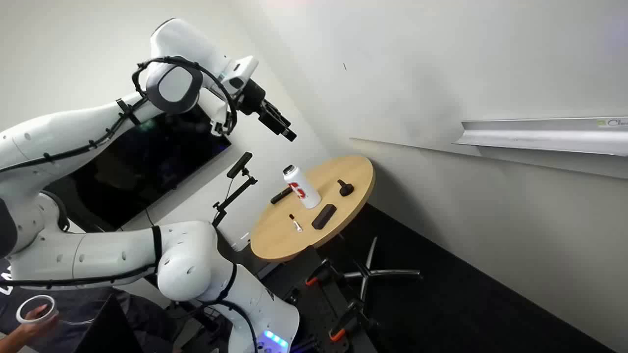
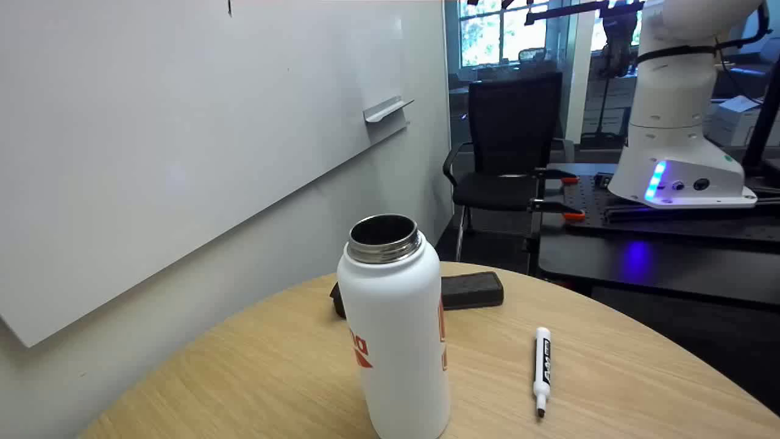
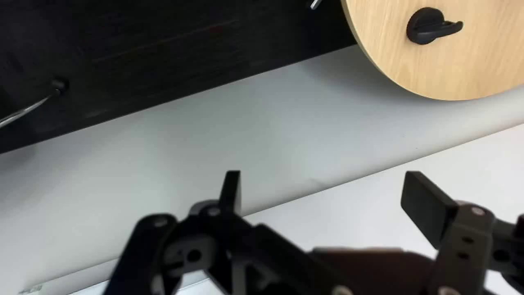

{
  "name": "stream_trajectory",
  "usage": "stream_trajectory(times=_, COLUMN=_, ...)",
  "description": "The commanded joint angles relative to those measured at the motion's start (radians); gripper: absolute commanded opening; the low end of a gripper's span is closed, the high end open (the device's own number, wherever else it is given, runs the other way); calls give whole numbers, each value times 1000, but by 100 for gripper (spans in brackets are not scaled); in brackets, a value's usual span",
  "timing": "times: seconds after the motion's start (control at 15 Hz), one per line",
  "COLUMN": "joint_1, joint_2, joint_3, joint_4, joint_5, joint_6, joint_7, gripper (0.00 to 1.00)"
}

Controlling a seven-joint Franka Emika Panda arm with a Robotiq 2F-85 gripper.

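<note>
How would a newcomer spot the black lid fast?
In an exterior view, find the round wooden table, then the white bottle standing on it. The black lid lies to the bottle's right. Unlike the neighbouring dark oblong block, it is round with a protruding handle.

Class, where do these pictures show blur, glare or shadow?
In the wrist view, the gripper blurs near the bottom; in an exterior view, the window glares; in an exterior view, a soft shadow lies on the wall beside the table.
</note>
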Motion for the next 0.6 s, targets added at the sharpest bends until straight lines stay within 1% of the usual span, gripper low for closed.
stream_trajectory(times=0.0, joint_1=-9, joint_2=0, joint_3=6, joint_4=2, joint_5=6, joint_6=-3, joint_7=-6, gripper=100)
stream_trajectory(times=0.33, joint_1=-9, joint_2=0, joint_3=6, joint_4=2, joint_5=6, joint_6=-3, joint_7=-6, gripper=100)
stream_trajectory(times=0.4, joint_1=-6, joint_2=18, joint_3=18, joint_4=15, joint_5=-12, joint_6=2, joint_7=-20, gripper=100)
stream_trajectory(times=0.53, joint_1=19, joint_2=65, joint_3=39, joint_4=45, joint_5=-52, joint_6=16, joint_7=-89, gripper=100)
